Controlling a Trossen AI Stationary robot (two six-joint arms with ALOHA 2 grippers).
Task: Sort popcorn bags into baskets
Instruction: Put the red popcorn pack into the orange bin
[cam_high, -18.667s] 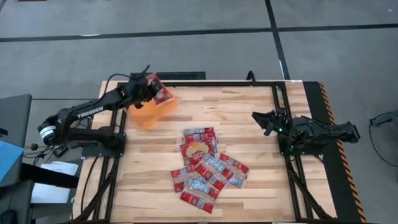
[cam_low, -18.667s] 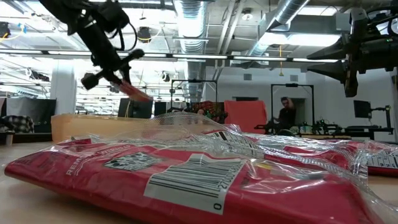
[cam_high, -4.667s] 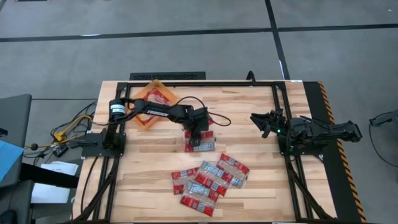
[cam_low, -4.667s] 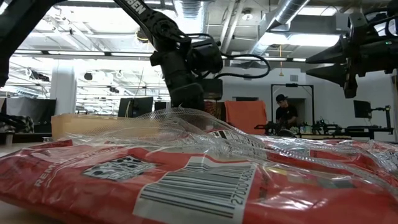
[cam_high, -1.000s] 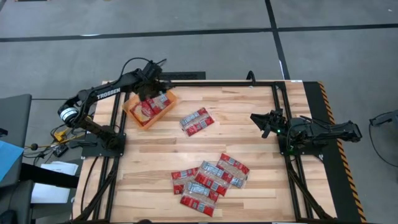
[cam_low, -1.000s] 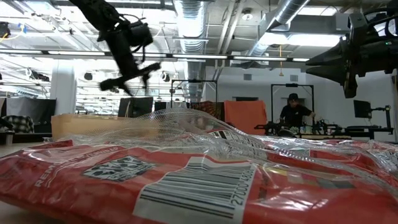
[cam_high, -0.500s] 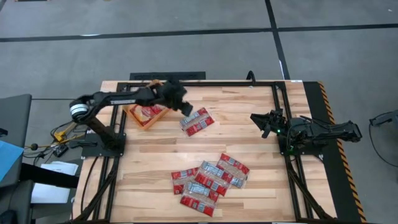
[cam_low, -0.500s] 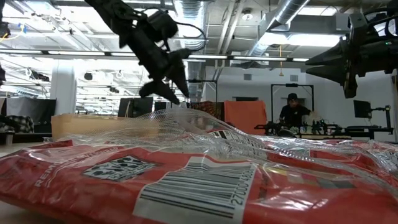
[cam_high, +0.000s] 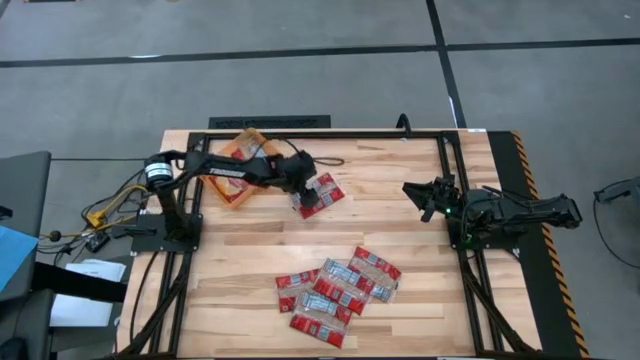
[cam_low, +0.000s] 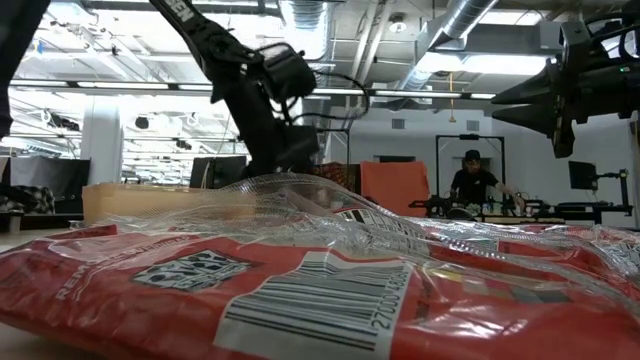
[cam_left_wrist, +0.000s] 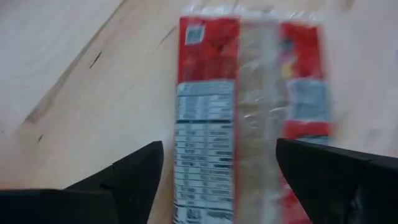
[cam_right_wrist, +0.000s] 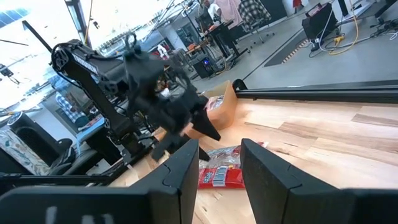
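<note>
From above, the left gripper reaches out over the worktop and sits over a lone popcorn bag lying apart from the rest. The orange basket stands at the far left corner, with a packet in the basket showing red inside it. A cluster of bags overlaps near the front middle of the worktop. The right gripper waits at the right side, clear of every packet; this view does not settle how its fingers stand.

The low view adds what the overhead one lacks: a nearest bag fills the foreground, red film with a white barcode panel under clear crinkled wrap. The basket's low wall shows behind it, and a person stands in the room beyond.

The left wrist view gives the lone bag close: flat on the wood, red ends, a pale clear middle and a printed white label panel. The left fingers are spread wide, one beside its left edge and one over its right red strip, not touching it.

The right wrist view shows the right fingers apart with nothing between them, and the left arm down over the bag farther off.
</note>
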